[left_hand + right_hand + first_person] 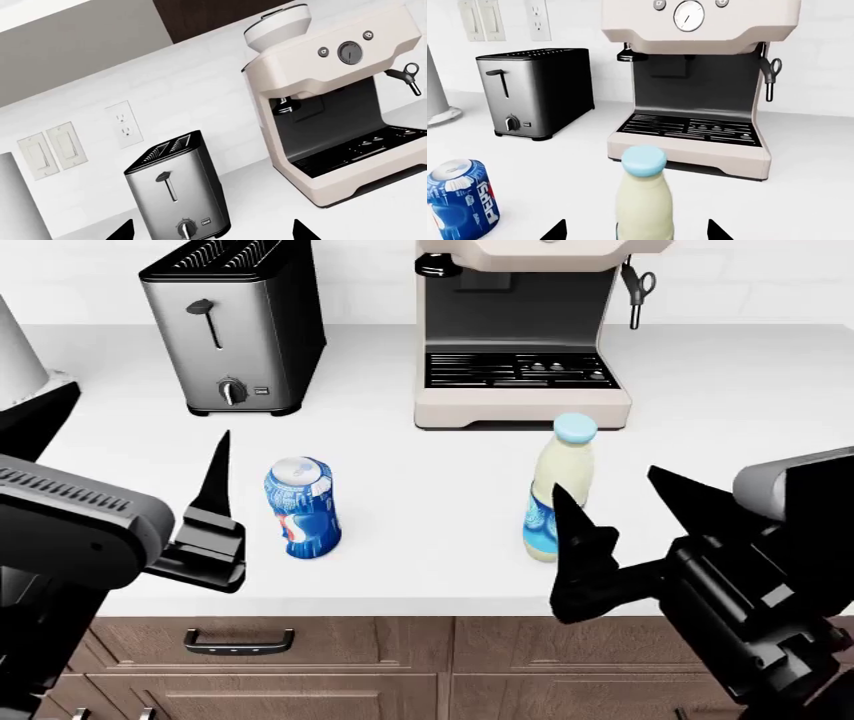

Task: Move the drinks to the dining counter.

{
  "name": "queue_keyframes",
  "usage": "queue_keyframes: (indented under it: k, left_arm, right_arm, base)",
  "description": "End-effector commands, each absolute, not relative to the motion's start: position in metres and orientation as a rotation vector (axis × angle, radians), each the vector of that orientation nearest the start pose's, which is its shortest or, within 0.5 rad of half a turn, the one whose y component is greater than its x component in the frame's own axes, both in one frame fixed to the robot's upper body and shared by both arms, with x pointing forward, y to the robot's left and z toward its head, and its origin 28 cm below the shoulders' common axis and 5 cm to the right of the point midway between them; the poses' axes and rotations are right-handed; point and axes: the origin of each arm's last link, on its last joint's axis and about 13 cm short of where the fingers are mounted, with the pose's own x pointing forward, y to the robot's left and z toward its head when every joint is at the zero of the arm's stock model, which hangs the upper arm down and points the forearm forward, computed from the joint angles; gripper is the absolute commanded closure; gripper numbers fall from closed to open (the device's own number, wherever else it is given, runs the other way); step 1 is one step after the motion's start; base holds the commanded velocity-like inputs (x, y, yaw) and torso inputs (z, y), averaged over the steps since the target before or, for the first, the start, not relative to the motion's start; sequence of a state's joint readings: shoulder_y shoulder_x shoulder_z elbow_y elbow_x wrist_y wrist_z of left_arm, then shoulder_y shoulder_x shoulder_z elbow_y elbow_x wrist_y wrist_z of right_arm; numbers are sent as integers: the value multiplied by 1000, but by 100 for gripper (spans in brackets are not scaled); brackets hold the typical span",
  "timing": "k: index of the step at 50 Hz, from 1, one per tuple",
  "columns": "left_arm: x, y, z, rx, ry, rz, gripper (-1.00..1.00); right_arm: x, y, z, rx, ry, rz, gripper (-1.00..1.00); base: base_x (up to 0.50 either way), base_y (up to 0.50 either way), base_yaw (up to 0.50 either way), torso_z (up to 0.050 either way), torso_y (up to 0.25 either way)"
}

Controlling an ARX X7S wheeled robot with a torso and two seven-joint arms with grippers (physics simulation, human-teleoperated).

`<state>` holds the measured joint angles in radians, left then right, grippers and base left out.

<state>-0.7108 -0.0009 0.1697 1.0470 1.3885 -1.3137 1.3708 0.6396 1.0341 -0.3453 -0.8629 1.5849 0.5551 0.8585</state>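
Observation:
The drinks stand near the front edge of a white counter (427,570). The blue soda can (303,508) with a silver top is on the left. A taller cream bottle (558,490) with a light-blue cap is on the right. My right gripper (637,232) is open, and the bottle (643,200) stands upright just ahead, between its spread fingertips without touching them. In the head view this gripper (627,508) sits right beside the bottle. My left gripper (211,231) is open and empty, with one finger (215,475) left of the can. The dining counter is out of view.
A steel toaster (238,325) and a cream coffee machine (521,330) stand at the back of this counter by the tiled wall. Brown drawers (240,642) run beneath the front edge. A wall outlet (125,124) and switches (52,150) are behind the toaster.

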Motion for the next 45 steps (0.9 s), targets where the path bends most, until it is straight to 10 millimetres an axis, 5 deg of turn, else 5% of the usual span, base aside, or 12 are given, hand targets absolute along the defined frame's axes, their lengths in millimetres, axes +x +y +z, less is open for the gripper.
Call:
queue_keyframes:
  k: [1, 45]
  left_arm:
    - [160, 256, 255, 346, -254, -104, -100]
    - [166, 261, 245, 343, -237, -97, -100]
  right_arm:
    - [171, -125, 230, -14, 65, 299, -100]
    - [215, -121, 221, -48, 107, 280, -100]
  base:
    - [0, 0, 0, 0, 0]
    - [0, 0, 0, 0, 0]
